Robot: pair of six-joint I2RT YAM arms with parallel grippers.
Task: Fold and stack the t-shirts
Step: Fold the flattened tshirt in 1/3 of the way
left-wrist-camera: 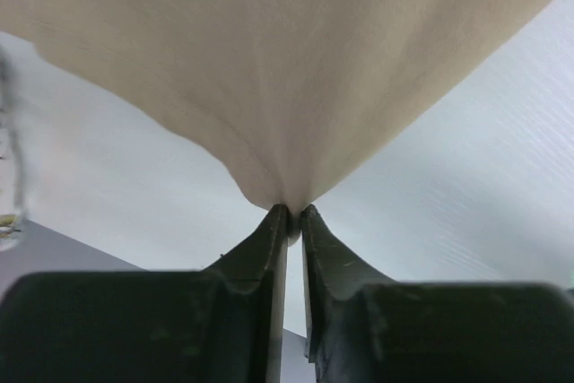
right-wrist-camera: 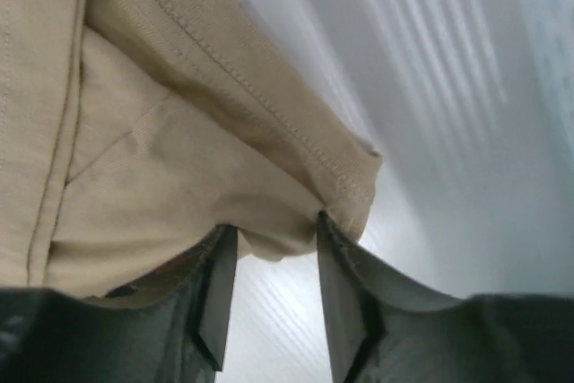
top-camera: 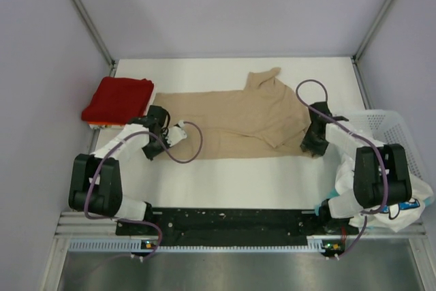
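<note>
A plain tan t-shirt point(top-camera: 238, 117) lies spread flat across the middle of the white table. My left gripper point(top-camera: 158, 115) is at its left edge and is shut on a pinch of the tan cloth point(left-wrist-camera: 287, 87), with the jaws point(left-wrist-camera: 293, 214) closed tight and the cloth raised. My right gripper point(top-camera: 310, 145) is at the shirt's near right corner. Its jaws point(right-wrist-camera: 273, 226) stand apart, with a loose fold of the hemmed tan cloth point(right-wrist-camera: 179, 159) lying between the tips. A folded red t-shirt point(top-camera: 117, 99) lies at the far left on orange and white cloth point(top-camera: 95, 125).
A white plastic mesh basket point(top-camera: 390, 126) stands at the right edge beside the right arm, with white and teal cloth point(top-camera: 407, 208) at its near side. Grey walls enclose the table on the left, back and right. A black rail point(top-camera: 231, 221) runs along the near edge.
</note>
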